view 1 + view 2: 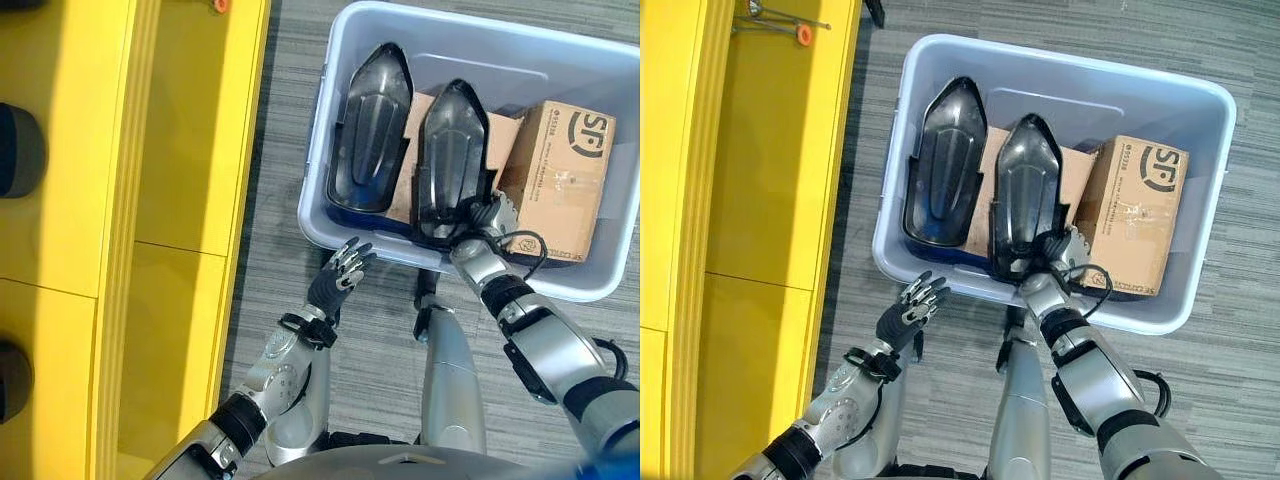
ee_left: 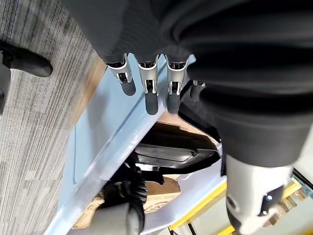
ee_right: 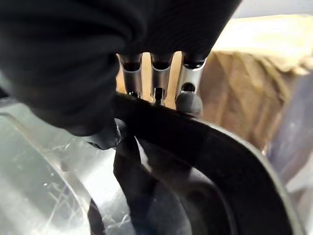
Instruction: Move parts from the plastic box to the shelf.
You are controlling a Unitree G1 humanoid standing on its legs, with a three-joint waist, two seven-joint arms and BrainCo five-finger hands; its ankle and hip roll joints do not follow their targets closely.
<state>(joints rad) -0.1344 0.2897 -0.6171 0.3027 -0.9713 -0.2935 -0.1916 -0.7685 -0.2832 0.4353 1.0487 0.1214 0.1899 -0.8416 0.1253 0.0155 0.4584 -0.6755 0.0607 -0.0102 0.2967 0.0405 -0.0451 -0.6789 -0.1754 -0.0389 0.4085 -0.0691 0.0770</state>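
A pale blue plastic box [image 1: 318,195] stands on the grey carpet. Two glossy black pointed parts lie side by side in it on cardboard. My right hand [image 1: 487,222] reaches over the near wall to the near end of the right-hand black part [image 1: 452,150]. In the right wrist view its fingers [image 3: 188,98] curl over that part's rim [image 3: 210,142], with the thumb pressing from the other side. The left-hand black part [image 1: 370,125] lies untouched. My left hand [image 1: 340,275] hovers open just outside the box's near wall [image 2: 112,132], holding nothing.
The yellow shelf [image 1: 190,150] runs along the left, with dark rounded things [image 1: 15,150] on it and a small orange-tipped tool [image 1: 800,33] at its far end. A printed cardboard carton [image 1: 558,175] fills the box's right side.
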